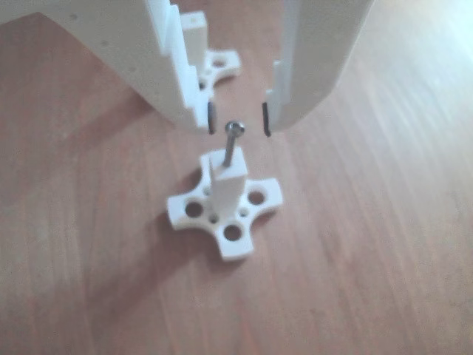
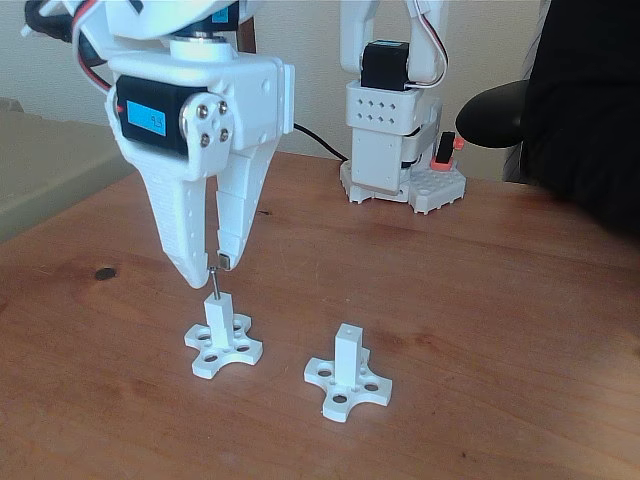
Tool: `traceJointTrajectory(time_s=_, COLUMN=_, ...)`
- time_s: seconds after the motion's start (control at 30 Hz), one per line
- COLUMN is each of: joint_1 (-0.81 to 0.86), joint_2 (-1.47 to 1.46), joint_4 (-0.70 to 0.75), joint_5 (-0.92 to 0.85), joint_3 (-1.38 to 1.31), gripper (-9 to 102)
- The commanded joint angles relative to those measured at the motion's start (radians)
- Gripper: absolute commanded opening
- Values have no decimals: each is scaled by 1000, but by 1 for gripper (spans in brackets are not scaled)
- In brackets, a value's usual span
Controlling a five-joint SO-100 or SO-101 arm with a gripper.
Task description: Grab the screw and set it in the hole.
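The screw (image 1: 231, 144) stands upright with its shank sunk in the hole (image 1: 227, 164) at the tip of a white square post (image 1: 225, 188), its small round head well above the post top. That post rises from a cross-shaped base (image 1: 255, 200) with round holes in its arms, resting on the brown wooden tabletop (image 1: 369, 259). The white pincer (image 1: 238, 118) hangs directly over the screw head with its jaws parted; in the other view the dark pads (image 1: 267, 118) sit to either side of the head with a clear gap on each side, so it has hold of nothing. In the fixed view the pincer (image 2: 213, 265) points straight down at the screw (image 2: 214, 283), and a second post on a like base (image 2: 348, 375) stands apart to the right. At the far edge of the tabletop sits the arm's white mount (image 2: 395, 150), and a small dark spot (image 2: 104, 273) lies at the left.
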Motion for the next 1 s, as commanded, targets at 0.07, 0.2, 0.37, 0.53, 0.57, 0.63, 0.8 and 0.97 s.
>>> traceJointTrajectory(time_s=0.07, joint_1=-11, joint_2=17, joint_4=-14, joint_5=2, joint_3=-98, gripper=8)
traceJointTrajectory(time_s=0.2, joint_1=-8, joint_2=11, joint_4=-23, joint_5=2, joint_3=-100, gripper=8)
traceJointTrajectory(time_s=0.37, joint_1=-8, joint_2=5, joint_4=-23, joint_5=2, joint_3=-101, gripper=8)
traceJointTrajectory(time_s=0.53, joint_1=-8, joint_2=-5, joint_4=-28, joint_5=2, joint_3=-104, gripper=8)
traceJointTrajectory(time_s=0.57, joint_1=-8, joint_2=-6, joint_4=-28, joint_5=2, joint_3=-106, gripper=8)
traceJointTrajectory(time_s=0.63, joint_1=-8, joint_2=-11, joint_4=-29, joint_5=2, joint_3=-106, gripper=8)
traceJointTrajectory(time_s=0.8, joint_1=-5, joint_2=-12, joint_4=-29, joint_5=-2, joint_3=-107, gripper=8)
traceJointTrajectory(time_s=0.97, joint_1=2, joint_2=-11, joint_4=-23, joint_5=-6, joint_3=-101, gripper=8)
